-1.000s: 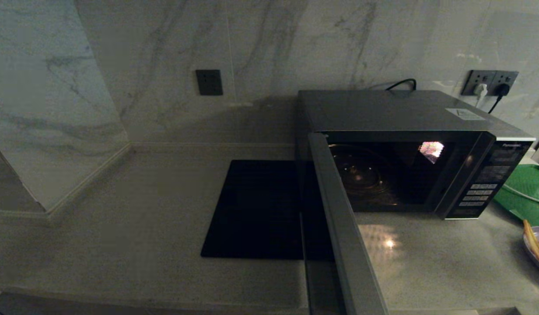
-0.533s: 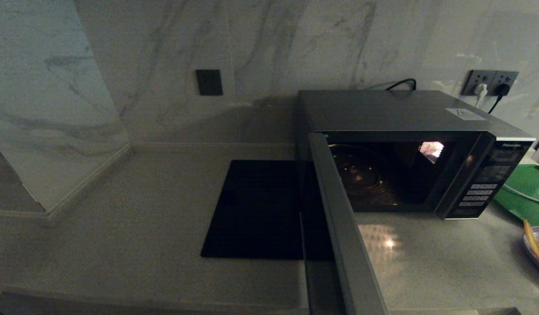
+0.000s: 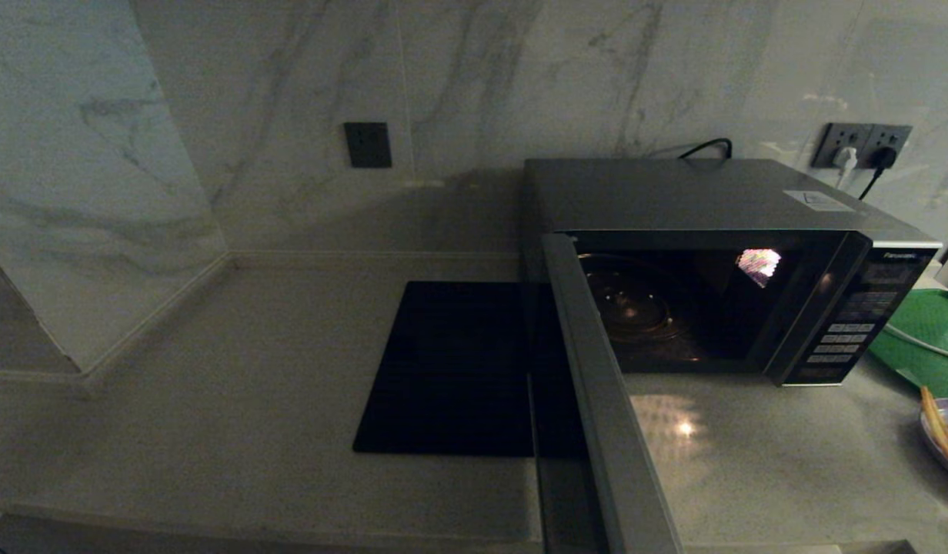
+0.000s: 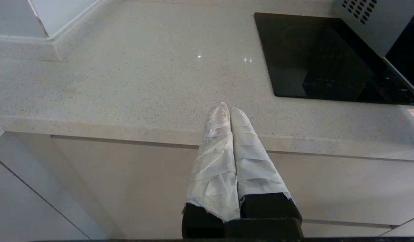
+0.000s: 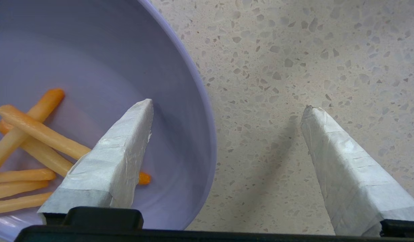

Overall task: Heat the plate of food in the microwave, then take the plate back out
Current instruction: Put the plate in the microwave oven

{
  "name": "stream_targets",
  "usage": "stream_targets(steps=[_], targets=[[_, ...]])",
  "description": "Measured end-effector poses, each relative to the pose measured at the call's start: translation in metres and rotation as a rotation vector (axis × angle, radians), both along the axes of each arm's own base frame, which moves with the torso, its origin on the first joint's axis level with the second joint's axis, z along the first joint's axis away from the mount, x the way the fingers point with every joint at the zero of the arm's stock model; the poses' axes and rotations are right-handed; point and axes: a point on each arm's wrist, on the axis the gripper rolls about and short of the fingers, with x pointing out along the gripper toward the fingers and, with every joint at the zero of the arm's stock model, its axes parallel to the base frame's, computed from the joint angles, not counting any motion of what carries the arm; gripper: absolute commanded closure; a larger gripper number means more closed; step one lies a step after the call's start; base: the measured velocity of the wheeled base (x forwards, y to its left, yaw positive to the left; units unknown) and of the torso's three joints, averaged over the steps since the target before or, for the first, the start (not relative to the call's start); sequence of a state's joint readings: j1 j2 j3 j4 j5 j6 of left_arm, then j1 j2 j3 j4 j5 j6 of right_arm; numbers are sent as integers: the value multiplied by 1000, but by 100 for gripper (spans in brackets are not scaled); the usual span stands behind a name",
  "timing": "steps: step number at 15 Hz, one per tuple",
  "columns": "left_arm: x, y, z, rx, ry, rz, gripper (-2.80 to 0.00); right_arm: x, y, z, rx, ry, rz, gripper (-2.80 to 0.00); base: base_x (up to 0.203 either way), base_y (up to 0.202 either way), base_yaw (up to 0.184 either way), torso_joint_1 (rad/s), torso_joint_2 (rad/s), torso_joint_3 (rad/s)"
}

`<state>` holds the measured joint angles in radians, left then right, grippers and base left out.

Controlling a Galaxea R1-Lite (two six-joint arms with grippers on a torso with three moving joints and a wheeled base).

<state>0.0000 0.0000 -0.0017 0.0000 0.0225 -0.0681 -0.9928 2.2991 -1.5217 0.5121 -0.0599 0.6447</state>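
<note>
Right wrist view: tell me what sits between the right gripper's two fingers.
The plate of food's lilac rim and bare speckled countertop. The open right gripper straddles that rim, one finger over the plate, one over the counter; contact is unclear.

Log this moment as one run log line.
microwave: door open | plate of food: on counter | right end effector: open, straddling plate rim | left end effector: shut, parked

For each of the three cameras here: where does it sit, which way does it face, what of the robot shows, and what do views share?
Head: high, looking down at the open microwave; no arm shows.
Left wrist: behind the shut left gripper, at the counter edge, facing the black mat.
Right wrist: behind the open right gripper, straddling the rim of the plate of food.
Shared: head and left wrist show the mat; head and right wrist show the plate.
</note>
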Motion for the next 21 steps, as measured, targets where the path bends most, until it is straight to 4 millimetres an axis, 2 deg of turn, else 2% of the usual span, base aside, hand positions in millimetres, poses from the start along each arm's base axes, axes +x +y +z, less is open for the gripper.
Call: stream_targets(steps=[7, 8, 21], targets=[[0, 0, 0, 0, 0, 0, 0, 0, 0, -4, 9, 5, 0, -280, 0, 0, 0, 0, 0, 0], [0, 0, 0, 0, 0, 0, 0, 0, 0, -4, 8, 5, 0, 0, 0, 0, 0, 0, 0, 0], [0, 0, 0, 0, 0, 0, 0, -1, 1, -1, 3, 2, -2, 0, 0, 0, 0, 0, 0, 0]])
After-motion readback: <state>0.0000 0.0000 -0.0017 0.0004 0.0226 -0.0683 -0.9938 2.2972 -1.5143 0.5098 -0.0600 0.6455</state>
